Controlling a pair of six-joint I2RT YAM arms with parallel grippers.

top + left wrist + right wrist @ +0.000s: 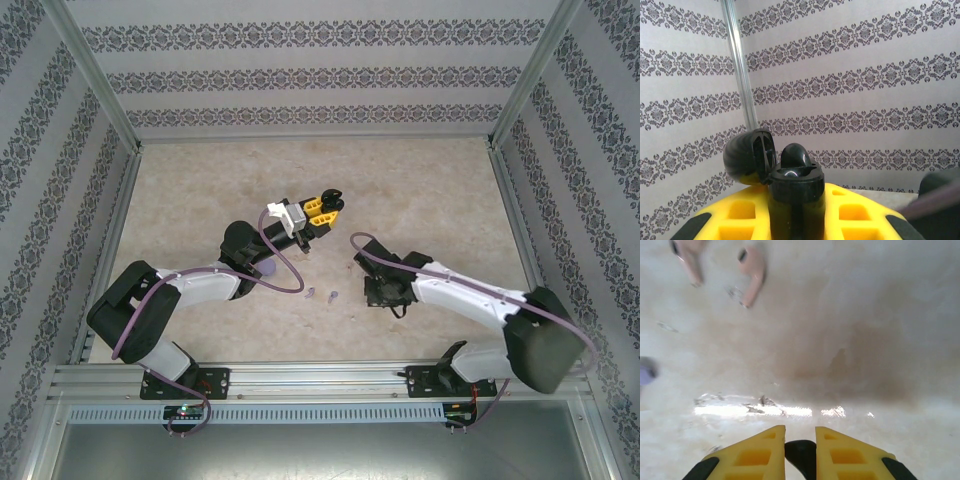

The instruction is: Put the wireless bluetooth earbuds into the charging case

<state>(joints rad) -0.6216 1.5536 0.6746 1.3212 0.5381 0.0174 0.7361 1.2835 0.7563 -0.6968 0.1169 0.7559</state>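
Yellow-fingered, my right pincer [800, 429] is clenched on one small black piece, I judge a black earbud [800, 452], low over the table [865, 340]. Two pink earbuds [752, 272] lie at eleven o'clock. My left pincer [796, 200] grasps one black charging case [795, 182], its lid [747, 155] open at ten o'clock, raised ready to receive it.

The bench [250, 180] is mottled beige, and the walls [300, 80] are white with bands of dark damask ornament. Both grippers have yellow fingers: the left gripper [336, 200] shows a glossy black charging case [790, 185], the right gripper [800, 430] a black earbud [800, 454] at the frame's bottom. Upper left in the right wrist view are two pale pink earbuds [752, 275], low centre in the top view two purple earbuds [310, 294], and the white-and-black arms carry purple cables [200, 272].
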